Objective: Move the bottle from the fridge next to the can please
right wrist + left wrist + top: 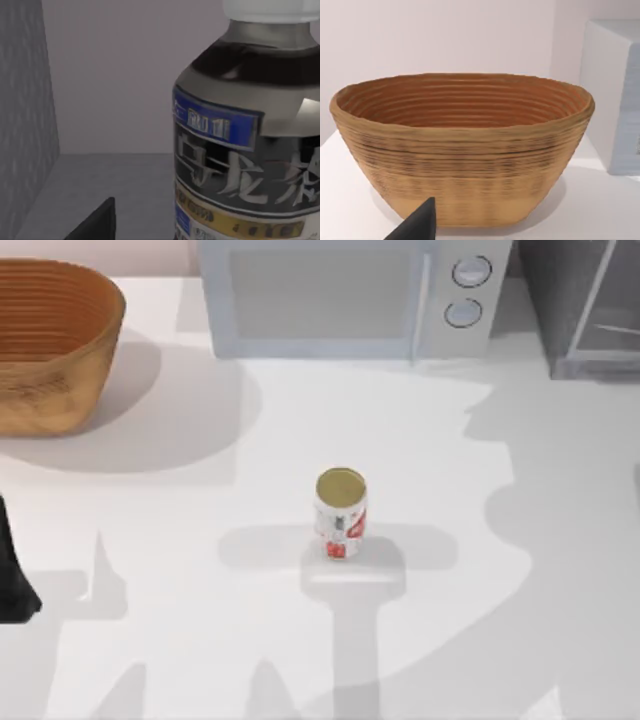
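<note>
We are at the reach-in step: our right arm has its wrist camera inside the fridge [585, 310], close up against the bottle [250, 130], which stands upright on the grey fridge floor with its white cap at the top of the right wrist view and its blue-and-gold label facing us. One dark finger [97, 222] of the right end effector pokes into that view beside the bottle, apart from it; we cannot tell whether the end effector is spread or pressed together, and nothing shows it pinching the bottle yet.

The fridge sits at the back right corner of the tabletop [200, 540], just to the right of the microwave [350, 295]. The can [341, 512] stands upright in the open middle of the tabletop, well in front of the microwave and well apart from the fridge, with bare surface on every side of it.

Our left arm is parked at the left edge of the tabletop, in front of the woven basket [50, 345]; a dark fingertip [417, 225] of its end effector shows in the left wrist view, with the basket beyond it. Its state we cannot tell either.

The next move, as we judge it, calls for closing squarely around the bottle's body, then drawing it out of the fridge without tipping it, and setting it down upright just beside the can without knocking the can.
</note>
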`<action>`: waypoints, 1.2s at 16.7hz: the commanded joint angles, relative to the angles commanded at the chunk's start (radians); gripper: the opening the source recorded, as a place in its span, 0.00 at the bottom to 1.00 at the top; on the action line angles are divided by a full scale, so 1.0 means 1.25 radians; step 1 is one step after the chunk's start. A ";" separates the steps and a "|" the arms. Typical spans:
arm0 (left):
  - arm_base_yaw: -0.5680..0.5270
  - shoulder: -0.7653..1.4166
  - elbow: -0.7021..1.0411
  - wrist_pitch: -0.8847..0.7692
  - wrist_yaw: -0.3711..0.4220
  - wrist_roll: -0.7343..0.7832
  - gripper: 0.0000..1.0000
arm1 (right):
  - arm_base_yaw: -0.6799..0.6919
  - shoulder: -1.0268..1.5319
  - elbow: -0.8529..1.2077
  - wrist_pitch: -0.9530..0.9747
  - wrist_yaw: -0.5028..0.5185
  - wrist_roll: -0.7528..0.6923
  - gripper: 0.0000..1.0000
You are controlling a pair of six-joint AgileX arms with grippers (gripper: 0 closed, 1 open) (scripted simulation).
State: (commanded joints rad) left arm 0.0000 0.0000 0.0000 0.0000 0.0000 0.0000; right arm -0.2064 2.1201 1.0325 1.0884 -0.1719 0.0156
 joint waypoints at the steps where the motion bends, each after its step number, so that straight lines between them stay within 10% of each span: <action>1: 0.000 0.000 0.000 0.000 0.000 0.000 1.00 | 0.002 0.015 0.027 -0.012 0.002 0.000 1.00; 11: 0.000 0.000 0.000 0.000 0.000 0.000 1.00 | 0.013 0.098 0.182 -0.084 0.015 -0.001 1.00; 20: 0.000 0.000 0.000 0.000 0.000 0.000 1.00 | 0.013 0.098 0.182 -0.084 0.015 -0.001 0.32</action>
State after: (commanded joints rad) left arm 0.0000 0.0000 0.0000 0.0000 0.0000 0.0000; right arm -0.1896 2.2430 1.2600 0.9836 -0.1537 0.0145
